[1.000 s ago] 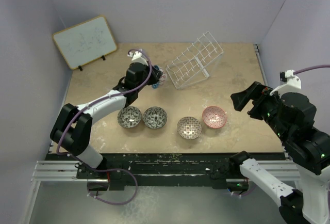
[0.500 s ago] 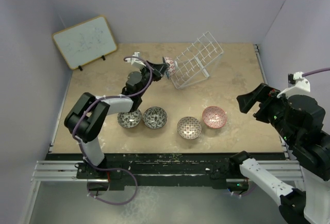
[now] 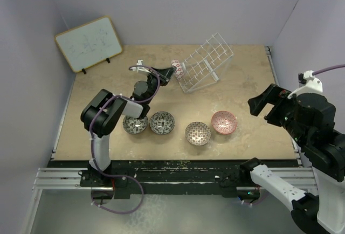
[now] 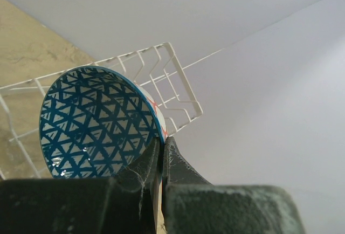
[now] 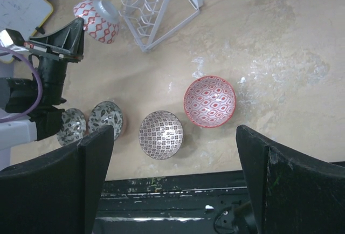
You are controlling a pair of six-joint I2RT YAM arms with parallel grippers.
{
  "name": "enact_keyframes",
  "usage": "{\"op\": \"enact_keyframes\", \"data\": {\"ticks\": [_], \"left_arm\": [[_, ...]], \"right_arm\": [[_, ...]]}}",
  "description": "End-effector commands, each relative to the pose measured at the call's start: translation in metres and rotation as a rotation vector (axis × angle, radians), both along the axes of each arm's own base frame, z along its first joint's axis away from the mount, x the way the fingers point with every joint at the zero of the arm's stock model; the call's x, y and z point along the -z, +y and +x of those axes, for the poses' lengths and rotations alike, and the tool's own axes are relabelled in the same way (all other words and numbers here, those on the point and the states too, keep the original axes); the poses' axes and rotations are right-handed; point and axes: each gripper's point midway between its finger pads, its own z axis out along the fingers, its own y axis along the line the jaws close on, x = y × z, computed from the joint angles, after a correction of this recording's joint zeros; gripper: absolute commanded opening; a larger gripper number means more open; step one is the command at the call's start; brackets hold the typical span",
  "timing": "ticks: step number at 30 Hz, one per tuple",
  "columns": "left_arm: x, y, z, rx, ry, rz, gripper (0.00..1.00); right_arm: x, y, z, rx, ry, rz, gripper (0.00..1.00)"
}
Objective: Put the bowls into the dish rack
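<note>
Bowl (image 4: 97, 121) nearer rack (image 3: 205, 64), left gripper (image 4: 162, 150) tight

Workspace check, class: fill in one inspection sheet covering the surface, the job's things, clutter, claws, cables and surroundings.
Surface: beige tabletop, whitish smears.
Job's things: blue bowl held on edge at the left end of the dish rack, no bowl in the rack; left grey-white bowl, second grey-white bowl, lattice bowl and pink bowl in a row on the table.
Clutter: whiteboard, rear left.
Claws: left claw shut on blue bowl's rim; right claw open, holding nothing.
Cables: purple cable along left arm.
Surroundings: plain walls.
</note>
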Motion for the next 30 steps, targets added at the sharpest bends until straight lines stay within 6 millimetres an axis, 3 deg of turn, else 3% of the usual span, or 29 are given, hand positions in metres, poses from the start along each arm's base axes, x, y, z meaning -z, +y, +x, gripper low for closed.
{"op": "enact_keyframes", "data": {"ticks": [1, 12, 21, 30], "left_arm": [[-0.05, 0.009, -0.004, 0.01, -0.162, -0.152, 0.0], [-0.031, 0.002, 0.002, 0.034, -0.155, -0.208, 0.0], [-0.045, -0.014, -0.001, 0.064, -0.191, -0.229, 0.0], [-0.039, -0.03, 0.001, 0.075, -0.186, -0.238, 0.0]], "right_arm": [[-0.009, -0.003, 0.005, 0.016, -0.009, -0.023, 0.96], [-0.004, -0.001, 0.014, 0.013, 0.021, -0.057, 0.96], [-0.007, -0.002, 0.015, 0.012, 0.017, -0.07, 0.97], [-0.011, -0.006, 0.012, 0.008, 0.009, -0.097, 0.97]]}}
